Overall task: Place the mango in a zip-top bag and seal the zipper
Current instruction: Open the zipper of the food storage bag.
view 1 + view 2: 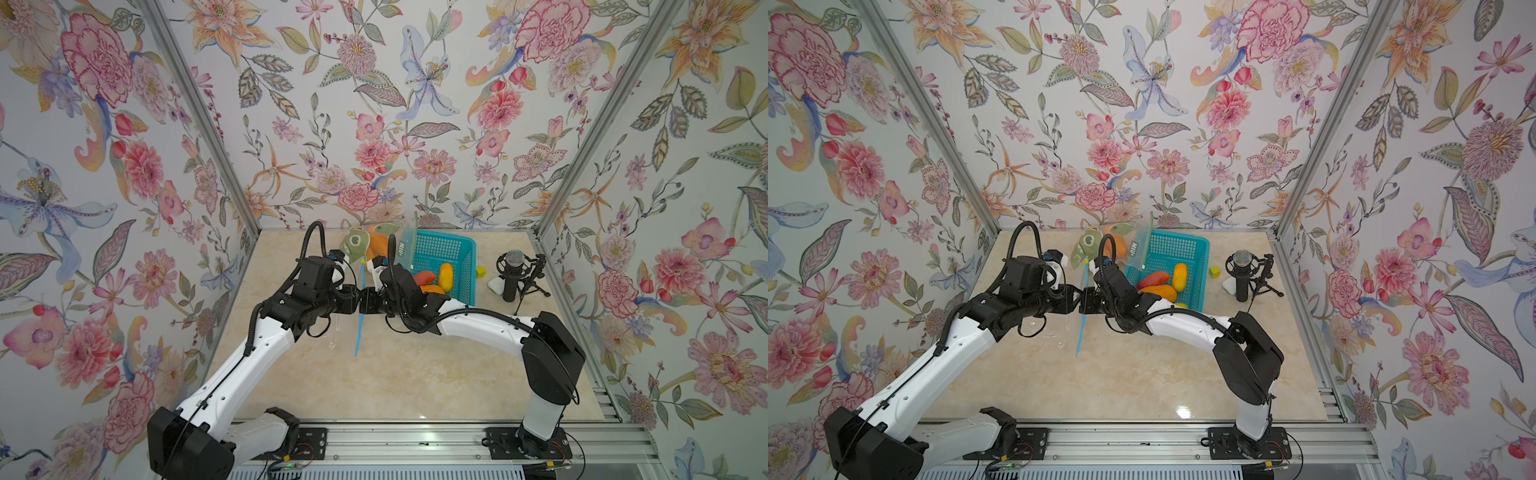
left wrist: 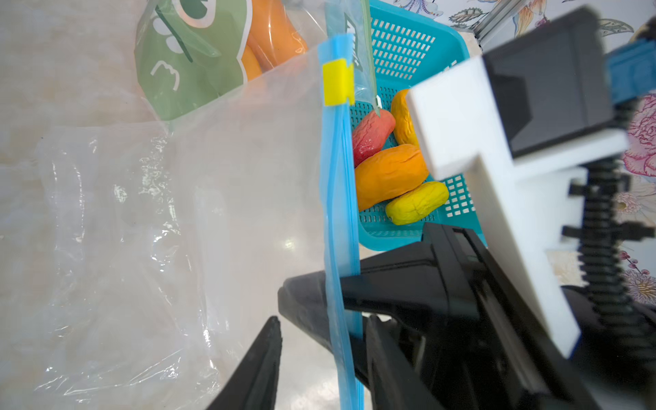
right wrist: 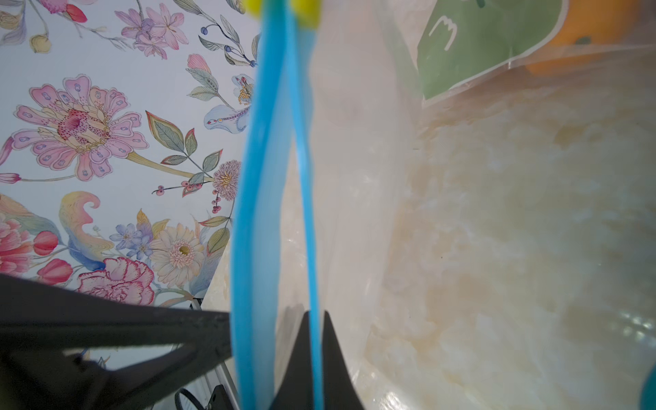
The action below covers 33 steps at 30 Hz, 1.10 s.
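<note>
A clear zip-top bag hangs upright over the table's middle, its blue zipper strip point(image 1: 358, 332) point(image 2: 340, 213) on edge and a yellow slider point(image 2: 337, 83) at the far end. The mouth is parted into two blue lips. My right gripper point(image 3: 315, 314) is shut on one lip; the other lip point(image 3: 255, 213) hangs free beside it. My left gripper point(image 2: 323, 319) faces it from the other side, open, with the strip close to one finger and well clear of the other. Red point(image 2: 372, 133), orange point(image 2: 390, 174) and yellow point(image 2: 417, 202) mangoes lie in the teal basket point(image 1: 453, 245).
A second bag with a green dinosaur print point(image 1: 357, 245) holds orange fruit at the back wall. Right of the basket sit a small yellow cube point(image 1: 481, 272) and a microphone on a stand point(image 1: 513, 274). Both forearms meet above the table's centre.
</note>
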### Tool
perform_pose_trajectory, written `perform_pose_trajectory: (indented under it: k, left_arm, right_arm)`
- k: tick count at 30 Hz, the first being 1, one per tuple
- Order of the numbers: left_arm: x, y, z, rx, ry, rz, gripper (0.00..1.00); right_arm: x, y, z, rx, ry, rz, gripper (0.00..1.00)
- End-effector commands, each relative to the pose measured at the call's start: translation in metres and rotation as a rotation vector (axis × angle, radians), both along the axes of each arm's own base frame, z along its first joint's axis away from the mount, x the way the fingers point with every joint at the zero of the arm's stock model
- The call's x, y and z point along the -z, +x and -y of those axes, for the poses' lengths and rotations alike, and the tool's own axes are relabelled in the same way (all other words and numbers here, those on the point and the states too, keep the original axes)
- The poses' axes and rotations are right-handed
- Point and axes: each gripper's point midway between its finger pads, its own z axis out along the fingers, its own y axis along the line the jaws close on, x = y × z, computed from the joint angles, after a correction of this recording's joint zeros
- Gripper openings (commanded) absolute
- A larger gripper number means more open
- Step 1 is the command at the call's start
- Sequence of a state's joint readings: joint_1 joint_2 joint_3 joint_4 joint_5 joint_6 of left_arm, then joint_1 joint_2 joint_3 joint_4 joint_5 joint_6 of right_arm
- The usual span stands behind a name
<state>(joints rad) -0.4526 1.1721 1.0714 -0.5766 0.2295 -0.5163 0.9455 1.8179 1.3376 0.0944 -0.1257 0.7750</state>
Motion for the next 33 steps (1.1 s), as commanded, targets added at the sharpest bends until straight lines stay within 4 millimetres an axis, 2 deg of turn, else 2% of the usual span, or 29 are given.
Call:
perform_pose_trajectory:
  k: [1, 4, 7, 9, 11, 15, 19, 26, 30, 33]
  left_arm:
    - [0.009, -0.014, -0.018, -0.065, 0.052, -0.021, 0.42]
    - [-0.002, -0.015, -0.028, -0.127, 0.03, 0.039, 0.48]
    - [-0.019, -0.012, -0.026, -0.133, -0.02, 0.088, 0.53]
    - [-0.018, -0.012, -0.018, -0.097, -0.038, 0.073, 0.54]
    - [-0.014, -0.011, -0.018, -0.107, -0.032, 0.062, 0.54]
    - [-0.033, -0.001, -0.023, -0.148, -0.044, 0.129, 0.58]
    - [-0.044, 0.011, -0.023, -0.165, -0.028, 0.156, 0.58]
    - [-0.033, 0.02, -0.033, -0.222, 0.043, 0.143, 0.58]
    - [-0.019, 0.016, -0.043, -0.249, 0.1, 0.111, 0.56]
    - [-0.005, 0.012, -0.046, -0.25, 0.133, 0.073, 0.5]
  right_arm:
    - [-0.034, 0.001, -0.003, 0.005, 0.117, 0.016, 0.0]
    - [-0.038, -0.002, -0.007, -0.016, 0.126, 0.035, 0.0]
    - [-0.031, -0.007, -0.009, -0.032, 0.095, 0.041, 0.0]
    - [-0.03, -0.009, -0.008, -0.03, 0.107, 0.031, 0.0]
    - [-0.032, -0.011, -0.009, -0.039, 0.109, 0.037, 0.0]
    - [-0.031, -0.016, -0.011, -0.059, 0.1, 0.047, 0.0]
    - [-0.034, -0.021, -0.014, -0.069, 0.088, 0.071, 0.0]
    - [-0.039, -0.027, -0.017, -0.066, 0.054, 0.117, 0.0]
    - [-0.041, -0.025, -0.015, -0.049, 0.059, 0.123, 0.0]
    - [-0.044, -0.021, -0.012, -0.022, 0.053, 0.135, 0.0]
